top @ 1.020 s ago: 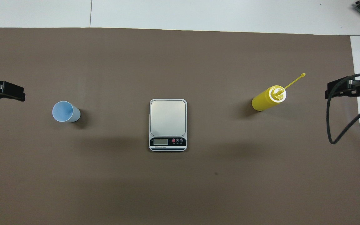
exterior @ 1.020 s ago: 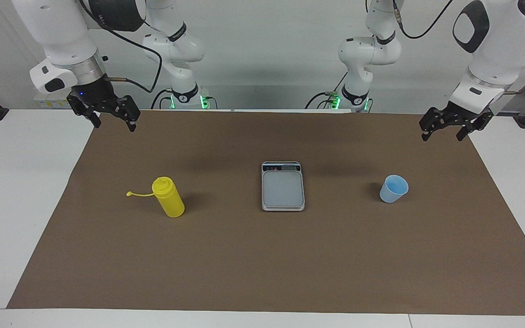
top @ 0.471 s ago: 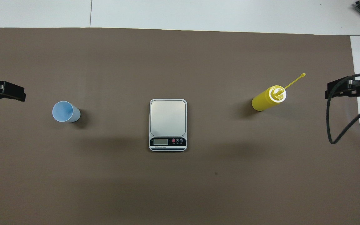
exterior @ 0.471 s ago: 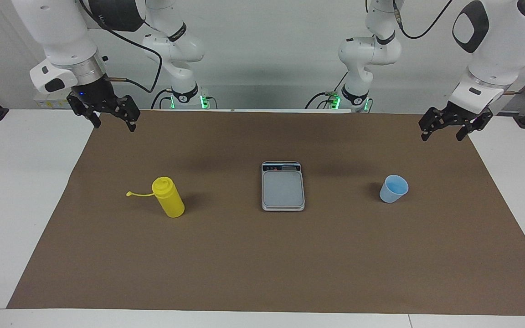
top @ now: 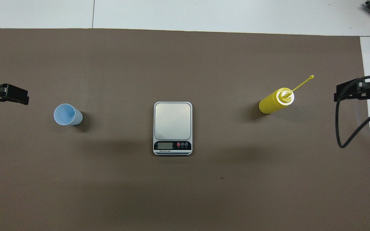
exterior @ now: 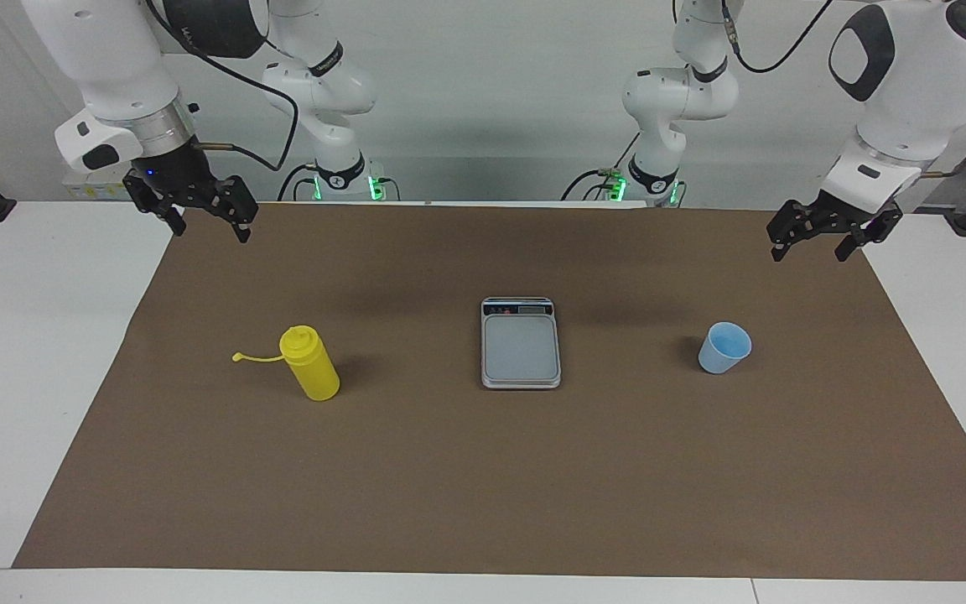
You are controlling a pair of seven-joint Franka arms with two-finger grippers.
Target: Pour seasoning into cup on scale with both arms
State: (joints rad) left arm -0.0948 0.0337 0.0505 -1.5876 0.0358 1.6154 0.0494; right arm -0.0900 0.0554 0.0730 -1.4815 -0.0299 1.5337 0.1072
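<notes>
The seasoning bottle (exterior: 309, 363) is stood upright at centre-left of the facing frame, its cap strap (exterior: 257, 358) pointed toward the frame's left edge. The scale (exterior: 521, 343) is set mid-frame – the cup (exterior: 724, 347) upright at centre-right. A brown mat (exterior: 483, 486) covers the white table (exterior: 22, 352). Both end effectors, right (exterior: 202, 214) at upper left and left (exterior: 814, 237) at upper right, are held raised with fingers apart.

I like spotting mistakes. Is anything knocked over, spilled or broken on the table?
Nothing is. The bottle and cup stand upright on the mat, with the scale lying flat between them, its plate bare. No spills. Only the bottle's cap is off, hanging by its strap.
</notes>
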